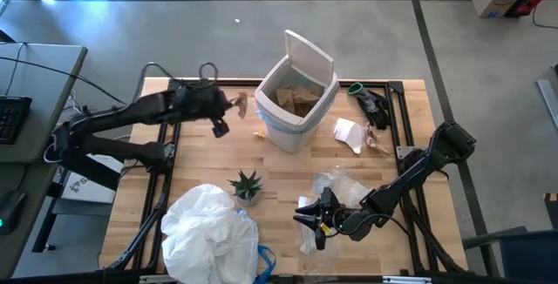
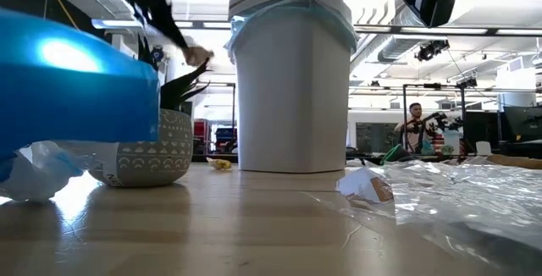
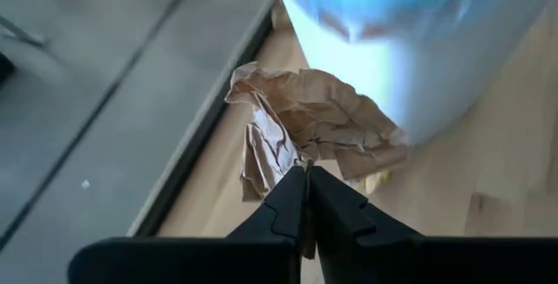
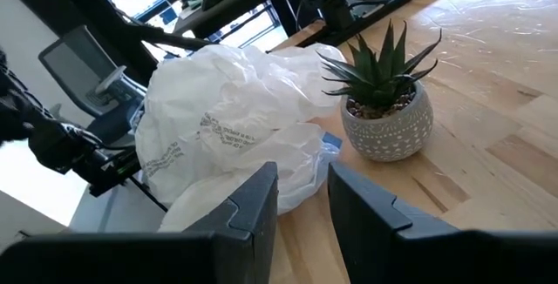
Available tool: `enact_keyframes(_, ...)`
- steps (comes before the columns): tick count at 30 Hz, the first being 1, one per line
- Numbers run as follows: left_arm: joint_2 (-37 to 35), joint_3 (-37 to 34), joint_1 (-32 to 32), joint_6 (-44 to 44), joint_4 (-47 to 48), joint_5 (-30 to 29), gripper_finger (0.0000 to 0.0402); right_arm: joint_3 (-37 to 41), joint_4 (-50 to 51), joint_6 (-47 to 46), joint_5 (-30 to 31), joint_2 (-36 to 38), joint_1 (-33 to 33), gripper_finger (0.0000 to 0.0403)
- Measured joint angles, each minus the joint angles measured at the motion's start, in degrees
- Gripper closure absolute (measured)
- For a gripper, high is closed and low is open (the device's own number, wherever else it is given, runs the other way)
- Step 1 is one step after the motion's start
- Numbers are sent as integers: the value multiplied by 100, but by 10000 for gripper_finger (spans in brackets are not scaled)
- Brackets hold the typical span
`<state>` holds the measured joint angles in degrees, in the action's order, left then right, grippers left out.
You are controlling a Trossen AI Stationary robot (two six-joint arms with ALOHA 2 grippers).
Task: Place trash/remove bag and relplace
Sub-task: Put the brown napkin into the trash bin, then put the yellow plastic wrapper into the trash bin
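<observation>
The left gripper (image 3: 307, 199) is pinching a crumpled brown paper piece (image 3: 314, 127) between fully closed fingers, holding it above the desk (image 1: 288, 184) just beside the white bin (image 1: 296, 101). The bin, lined with the light-blue bag (image 2: 292, 13), is already containing brown paper. The trash-placing step is in hand. Next, the piece needs carrying over the bin opening and releasing. The right gripper (image 1: 314, 219) is waiting partly open and empty near the clear plastic wrappers (image 1: 344, 188).
</observation>
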<state>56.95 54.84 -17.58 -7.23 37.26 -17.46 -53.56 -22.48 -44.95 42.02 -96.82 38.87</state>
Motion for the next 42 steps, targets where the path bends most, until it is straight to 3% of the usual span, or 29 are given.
enact_keyframes(6,-392,702,351,103,-56,-124,402,0,-2,0,0,0,0,313)
enact_keyframes(12,-28,1520,732,-147,-694,-96,401,0,-7,34,-4,0,-35,313)
enact_keyframes(24,2177,3178,746,-979,-1057,127,401,0,-50,44,-9,0,-37,313)
enact_keyframes(32,3526,4492,308,-641,453,513,399,0,-49,67,-1,0,17,313)
enact_keyframes(36,3770,4882,245,-488,809,496,375,0,-50,151,37,0,22,313)
enact_keyframes(42,3738,5324,289,-386,837,778,302,0,-50,195,44,0,17,313)
